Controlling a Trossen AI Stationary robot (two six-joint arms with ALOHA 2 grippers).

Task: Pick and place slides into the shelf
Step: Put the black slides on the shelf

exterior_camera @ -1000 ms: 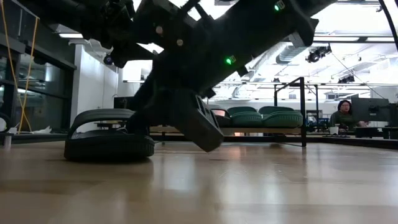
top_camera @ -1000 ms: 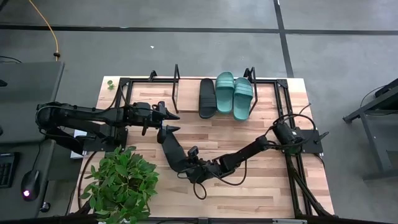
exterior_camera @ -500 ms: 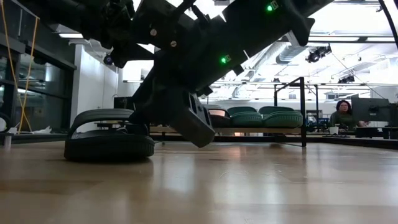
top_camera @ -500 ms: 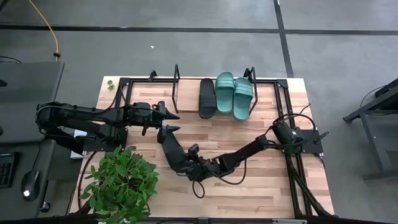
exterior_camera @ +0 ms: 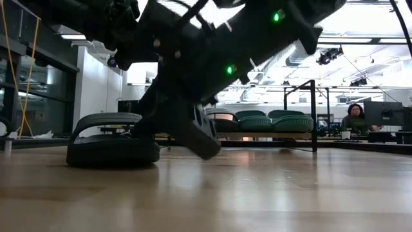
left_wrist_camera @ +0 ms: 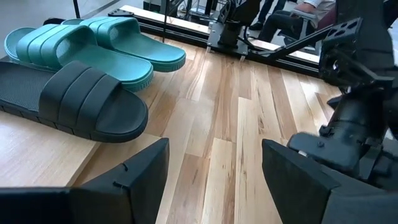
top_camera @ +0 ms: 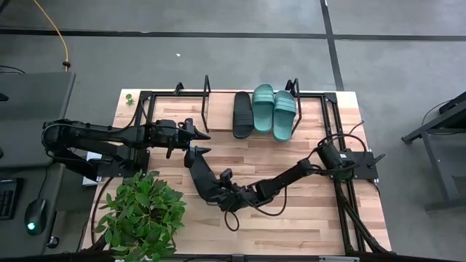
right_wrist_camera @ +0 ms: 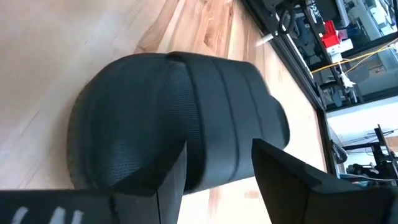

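L gripper point(top_camera: 202, 143) jaws are wide apart, nothing in them. It hangs over the table point(top_camera: 313, 225) a bit to 9 o'clock of the middle, tips aimed at 3 o'clock. In the L wrist view its two fingers point(left_wrist_camera: 134, 180) show bare wood between them.

R gripper point(top_camera: 218, 191) sits at the 5 o'clock end of a black slide point(top_camera: 198, 169), right up against it. Can't tell if it is pinching the slide or has let go. R arm runs off twd 3 o'clock.

That black slide lies flat on the table, sole down, just at 6 o'clock of the L gripper. Its long line goes from 11 to 5 o'clock. Can't tell which end is the toe.

The shelf point(top_camera: 218, 113) is at the table's 12 o'clock edge. On its 3 o'clock half lie 3 slides side by side: another black one point(top_camera: 242, 114), then two teal slides point(top_camera: 263, 108) point(top_camera: 284, 115). Each runs 12 to 6 o'clock, the black one's strap end twd 6, the teal ones' twd 12. The 9 o'clock half of the board is bare.

A green plant point(top_camera: 142, 215) is at the table's 7 o'clock corner. A person point(exterior_camera: 354, 119) sits far back in the room.
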